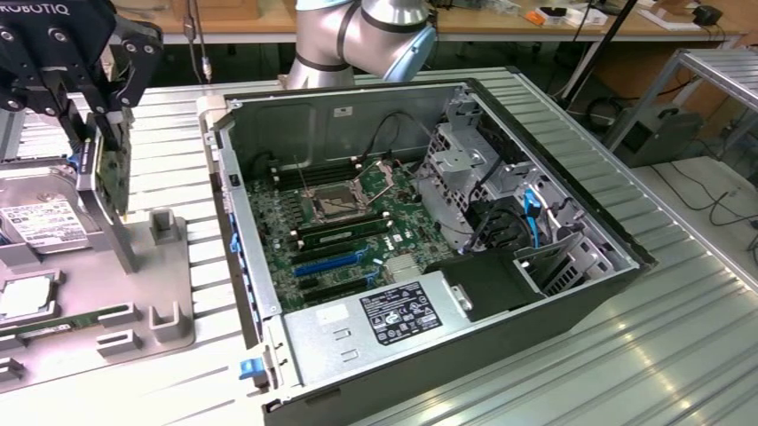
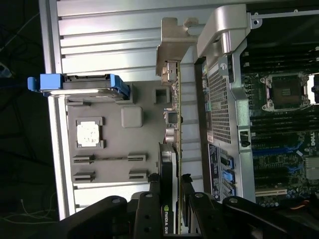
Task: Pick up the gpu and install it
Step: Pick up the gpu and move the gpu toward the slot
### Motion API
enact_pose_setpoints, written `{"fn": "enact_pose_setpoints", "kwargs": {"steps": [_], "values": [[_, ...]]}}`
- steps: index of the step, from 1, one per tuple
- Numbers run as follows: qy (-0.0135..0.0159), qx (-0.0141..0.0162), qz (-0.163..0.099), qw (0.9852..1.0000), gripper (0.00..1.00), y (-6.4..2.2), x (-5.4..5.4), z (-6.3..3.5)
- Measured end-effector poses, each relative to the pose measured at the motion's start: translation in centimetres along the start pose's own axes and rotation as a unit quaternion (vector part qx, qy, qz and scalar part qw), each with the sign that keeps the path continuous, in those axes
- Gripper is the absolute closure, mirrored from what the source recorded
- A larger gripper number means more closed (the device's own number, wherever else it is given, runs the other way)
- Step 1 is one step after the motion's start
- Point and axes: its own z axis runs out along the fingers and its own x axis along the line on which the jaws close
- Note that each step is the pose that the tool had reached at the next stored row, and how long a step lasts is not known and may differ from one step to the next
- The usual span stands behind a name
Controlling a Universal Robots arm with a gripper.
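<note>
In the exterior view, the gpu (image 1: 109, 182) stands on edge with its long axis near level, over the grey tray (image 1: 160, 293) at the exterior view's left of the open case (image 1: 545, 346). My pincer (image 1: 98, 124) points straight down, opening at the card's upper edge.

In the wrist view, the gpu (image 2: 175, 119) runs edge-on away from the pincer (image 2: 170, 179). Its bracket (image 2: 168, 47) is at the far end, between tray (image 2: 114, 149) and case (image 2: 219, 114).
</note>
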Motion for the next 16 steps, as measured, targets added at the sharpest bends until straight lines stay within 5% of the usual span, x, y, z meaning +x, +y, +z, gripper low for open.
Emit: {"fn": "enact_pose_setpoints", "kwargs": {"steps": [16], "values": [[0.0003,0.0000,0.000,1.0000,0.73,0.19,-2.3,0.03]]}}
